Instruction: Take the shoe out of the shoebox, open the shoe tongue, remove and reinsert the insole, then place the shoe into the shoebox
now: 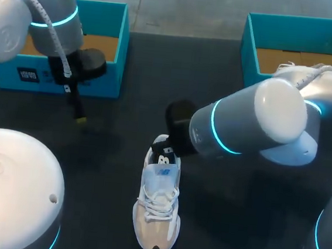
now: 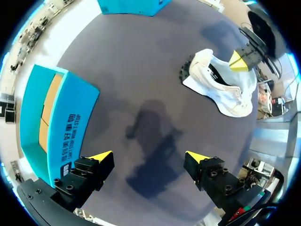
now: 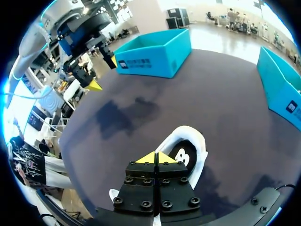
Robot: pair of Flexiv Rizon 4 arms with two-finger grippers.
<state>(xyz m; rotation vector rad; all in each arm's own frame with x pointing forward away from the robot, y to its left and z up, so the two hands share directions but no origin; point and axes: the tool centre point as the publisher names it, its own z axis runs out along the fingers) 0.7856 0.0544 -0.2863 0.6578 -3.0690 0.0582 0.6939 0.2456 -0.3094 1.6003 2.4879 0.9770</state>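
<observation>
Dark table (image 1: 233, 225) carrying a left shoebox (image 1: 108, 86), teal with white print on its side, a right shoebox (image 1: 251, 50), also teal, and a white sneaker (image 1: 157, 212) upright on the bare surface outside both; left gripper (image 2: 148, 155) fingers apart above the table, right gripper (image 3: 154, 157) fingers pressed together over the sneaker's heel.

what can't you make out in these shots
- Head view: the right arm covers its own fingertips.
- Right wrist view: the right gripper hides the laces and toe of the shoe, and most of its inside.
- Head view: the left arm covers part of the left shoebox.
</observation>
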